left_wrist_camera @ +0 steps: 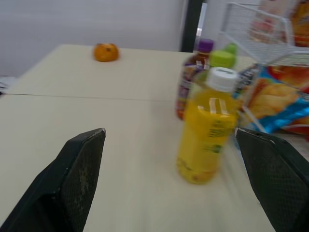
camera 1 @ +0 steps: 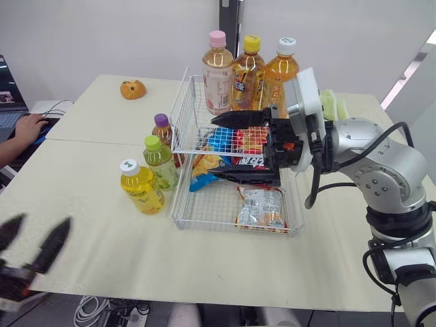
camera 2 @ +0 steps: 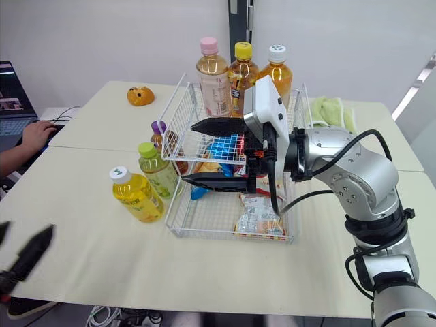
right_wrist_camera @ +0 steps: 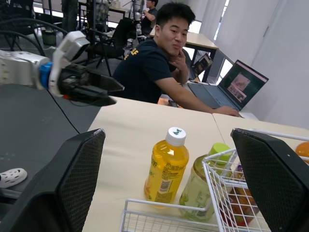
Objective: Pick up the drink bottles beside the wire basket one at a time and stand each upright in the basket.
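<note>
The right claw [camera 1: 213,146] is being held spread and empty over the wire basket [camera 1: 178,204], tips aimed at the three drink bottles [camera 1: 161,165] standing just beyond them, seemingly for a sideways grasp; the left claw [camera 1: 42,223], also spread, is being held well apart.

Three bottles [camera 1: 161,165] stand upright beside the wire basket [camera 1: 204,225]
</note>
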